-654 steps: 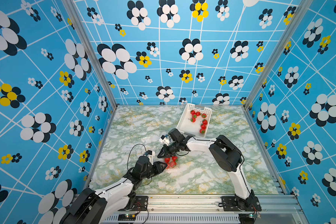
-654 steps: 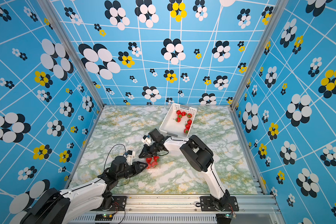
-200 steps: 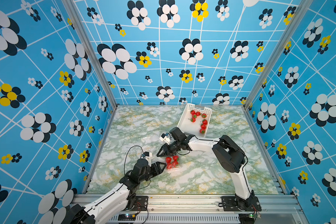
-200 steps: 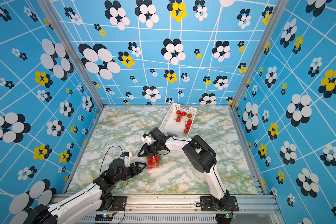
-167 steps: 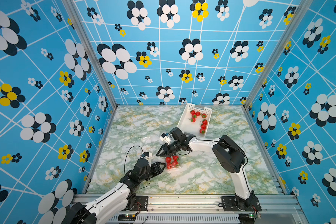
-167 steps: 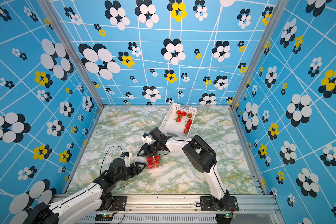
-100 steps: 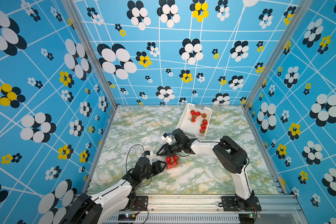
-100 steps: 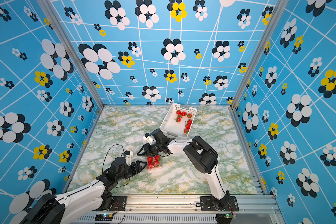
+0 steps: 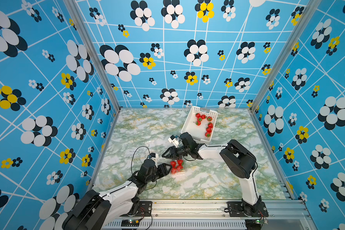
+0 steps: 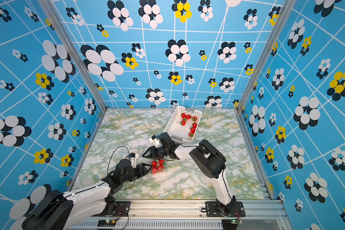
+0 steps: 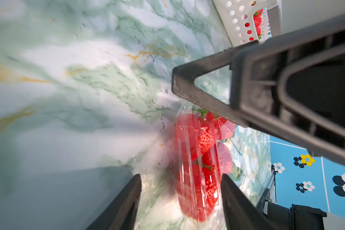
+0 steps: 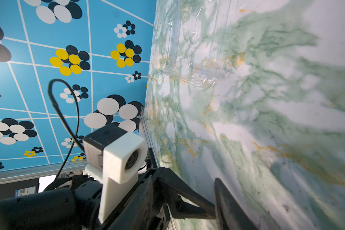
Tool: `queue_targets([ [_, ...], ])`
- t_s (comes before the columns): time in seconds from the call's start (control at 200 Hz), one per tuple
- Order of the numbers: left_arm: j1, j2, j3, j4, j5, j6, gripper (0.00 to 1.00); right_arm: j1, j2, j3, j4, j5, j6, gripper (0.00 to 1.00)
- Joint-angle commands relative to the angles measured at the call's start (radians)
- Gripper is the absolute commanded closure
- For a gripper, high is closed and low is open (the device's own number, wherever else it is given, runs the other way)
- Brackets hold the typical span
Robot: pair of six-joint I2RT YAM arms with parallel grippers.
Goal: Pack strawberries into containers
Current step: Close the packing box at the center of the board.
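Near the front-middle of the marble table (image 9: 207, 179), a clear container (image 9: 184, 170) sits flat w/ approx. four strawberries (image 9: 176, 164) in it, red sides and green caps showing through the plastic. The left gripper (image 9: 169, 168) points in low from the robot's left, tips at the container's near-left edge. Its jaws stand apart. In the left wrist view one finger (image 11: 233, 199) is just beside the container's side and the other finger (image 11: 127, 203) is clear of it over bare table, so it isn't clamped on it.

The right gripper (image 9: 164, 156) points in from the far side and hangs just over the container's far-left corner. In the left wrist view one of its fingers crosses in front of the berries' caps; can't tell if it touches the plastic. Its jaws are apart too, per the right wrist view, one above the other rel. to the table.

At the far right of centre a white perforated basket (image 9: 189, 127) lies at a slant w/ loose strawberries (image 9: 208, 129) mostly along its right side, well apart from both grippers' tips. A second clear container (image 9: 171, 125) rests just left of the basket and a third clear container (image 9: 148, 141) nearer the middle, both faint vs. the marble.
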Motion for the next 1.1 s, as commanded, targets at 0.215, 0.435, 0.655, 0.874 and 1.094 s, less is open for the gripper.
queue_targets([
  [0.215,0.001,0.190,0.041,0.237,0.026,0.025,0.40,-0.004,-0.025,-0.035,0.035,0.012,0.016,0.50],
  [0.435,-0.001,0.187,0.041,0.210,0.005,0.044,0.55,-0.008,-0.038,-0.054,0.070,0.020,0.029,0.50],
  [0.655,-0.002,0.203,0.042,0.200,-0.013,0.056,0.70,-0.010,-0.042,-0.063,0.089,0.024,0.041,0.50],
  [0.874,-0.003,0.302,0.044,0.298,0.013,0.046,0.76,-0.016,-0.061,-0.082,0.104,0.032,0.038,0.50],
  [1.094,-0.003,0.281,0.044,0.265,0.003,0.053,0.76,-0.047,-0.130,-0.145,0.140,0.069,0.033,0.49],
])
